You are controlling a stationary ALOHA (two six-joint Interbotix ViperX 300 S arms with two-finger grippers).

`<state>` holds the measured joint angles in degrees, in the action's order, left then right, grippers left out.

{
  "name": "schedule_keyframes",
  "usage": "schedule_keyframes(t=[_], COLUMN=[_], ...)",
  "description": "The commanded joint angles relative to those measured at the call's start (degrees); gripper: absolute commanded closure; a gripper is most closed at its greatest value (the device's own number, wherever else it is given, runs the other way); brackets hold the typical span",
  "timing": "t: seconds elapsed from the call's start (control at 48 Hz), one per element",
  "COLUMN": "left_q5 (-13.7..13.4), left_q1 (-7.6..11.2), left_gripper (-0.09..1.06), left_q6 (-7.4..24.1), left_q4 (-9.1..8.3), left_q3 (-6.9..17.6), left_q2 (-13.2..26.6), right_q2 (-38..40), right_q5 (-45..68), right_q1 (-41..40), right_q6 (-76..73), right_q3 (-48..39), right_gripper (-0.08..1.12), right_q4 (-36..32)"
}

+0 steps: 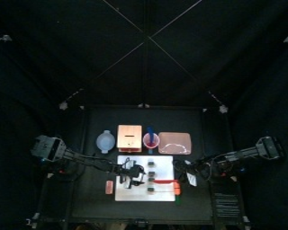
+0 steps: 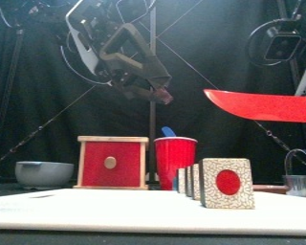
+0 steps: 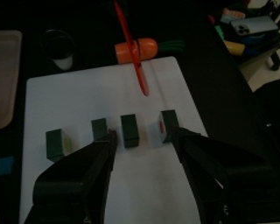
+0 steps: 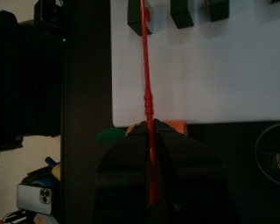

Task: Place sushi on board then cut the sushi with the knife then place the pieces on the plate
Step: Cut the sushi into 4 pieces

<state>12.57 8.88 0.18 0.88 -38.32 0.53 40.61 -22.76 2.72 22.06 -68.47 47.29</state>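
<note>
Wide left gripper (image 3: 143, 142) above blocky sushi pieces (image 3: 129, 129) on flat board (image 3: 90, 96); right gripper (image 4: 150, 133) clamps thin red knife (image 2: 258, 103)

— How are the arms finished?
— The left arm (image 1: 76, 162) and right arm (image 1: 237, 162) are both made black and jointed.
— And the left gripper (image 2: 145, 88)?
— Grey is shown outside, black inside.

A robot lab booth: black curtains (image 1: 62, 63) around a table (image 1: 134, 214).

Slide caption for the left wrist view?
Open left gripper above four sushi pieces on the board, red knife poised nearby.
</note>
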Motion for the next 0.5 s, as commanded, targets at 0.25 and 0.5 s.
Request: schedule_keyframes(t=[0.25, 0.5], left_q5=[2.9, 2.9], left_q1=[-2.72, -4.04], left_gripper=[0.1, 0.1], left_q6=[0.18, 0.09], left_q4=[-0.18, 0.0], left_q3=[-0.7, -1.41], left_q2=[-0.62, 0.62], right_q2=[4.31, 3.78], right_q5=[-13.62, -14.77], right_q1=[-13.36, -16.35], right_q6=[0.09, -0.09], right_q3=[-2.02, -2.02], right_gripper=[0.67, 0.65], right_q4=[-3.34, -3.52])
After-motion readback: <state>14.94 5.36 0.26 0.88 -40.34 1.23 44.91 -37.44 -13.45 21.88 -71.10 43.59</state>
